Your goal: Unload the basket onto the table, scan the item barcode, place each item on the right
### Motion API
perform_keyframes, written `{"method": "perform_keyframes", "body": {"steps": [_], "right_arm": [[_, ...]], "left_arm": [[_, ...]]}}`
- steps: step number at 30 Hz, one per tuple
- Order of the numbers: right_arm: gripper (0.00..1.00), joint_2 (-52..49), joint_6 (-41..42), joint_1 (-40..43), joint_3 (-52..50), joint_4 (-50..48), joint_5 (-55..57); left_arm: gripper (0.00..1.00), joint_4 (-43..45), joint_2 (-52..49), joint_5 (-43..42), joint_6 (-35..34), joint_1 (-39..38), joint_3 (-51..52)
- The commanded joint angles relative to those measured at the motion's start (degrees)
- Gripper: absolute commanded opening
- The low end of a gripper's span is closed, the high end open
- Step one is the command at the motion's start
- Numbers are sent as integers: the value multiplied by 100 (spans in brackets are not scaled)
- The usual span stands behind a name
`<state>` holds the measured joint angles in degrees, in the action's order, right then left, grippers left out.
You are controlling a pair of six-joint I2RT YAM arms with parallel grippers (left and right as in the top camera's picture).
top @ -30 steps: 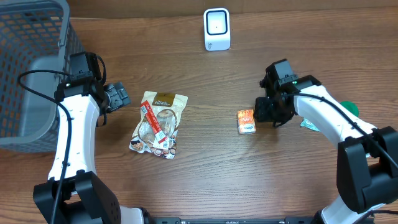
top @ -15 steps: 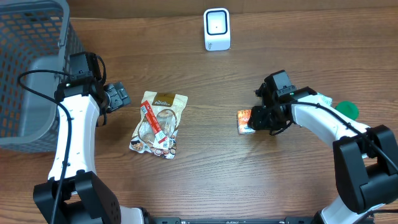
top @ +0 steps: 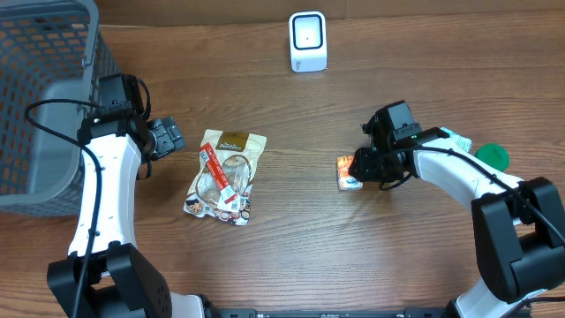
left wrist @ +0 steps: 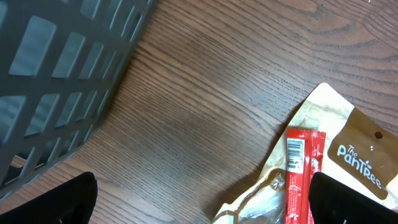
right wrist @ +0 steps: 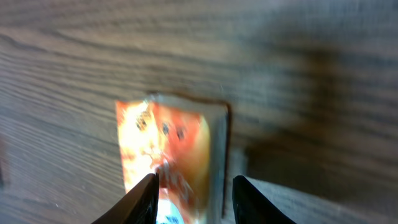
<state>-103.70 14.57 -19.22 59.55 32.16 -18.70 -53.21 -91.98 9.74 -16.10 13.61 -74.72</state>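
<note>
A small orange packet [top: 348, 173] lies flat on the wooden table, right of centre. My right gripper [top: 362, 166] hovers at its right end, pointing down. In the right wrist view the orange packet [right wrist: 180, 152] is blurred. My right gripper [right wrist: 194, 183] stands part open. Its left finger overlaps the packet and its right finger is over the wood just past the packet's edge. I see no barcode on the packet. The white scanner [top: 307, 41] stands at the back centre. My left gripper [top: 168, 137] stays wide open near the basket, holding nothing.
A brown snack bag [top: 227, 175] with a red stick on it lies left of centre; it also shows as the snack bag [left wrist: 339, 155] by my left gripper [left wrist: 202, 202]. A grey mesh basket [top: 44, 88] fills the far left. A green object [top: 492, 155] sits at the right.
My right gripper has moved left and lower, from beside the orange packet to over its right end. The left arm and the packet have not moved.
</note>
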Motion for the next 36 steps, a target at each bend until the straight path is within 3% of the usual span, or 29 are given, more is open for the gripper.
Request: {"method": "perform_keyframes", "body": {"steps": [1, 11, 17, 36], "right_arm": [[40, 142, 24, -15, -28, -186, -50], [38, 142, 17, -15, -28, 74, -42], [25, 142, 9, -15, -31, 59, 243], [26, 149, -109, 22, 59, -269, 74]], "left_arm": [[100, -9, 48, 76, 66, -13, -33], [100, -9, 48, 76, 66, -13, -33], [100, -9, 48, 76, 66, -13, -33], [100, -9, 48, 76, 66, -13, -33]]}}
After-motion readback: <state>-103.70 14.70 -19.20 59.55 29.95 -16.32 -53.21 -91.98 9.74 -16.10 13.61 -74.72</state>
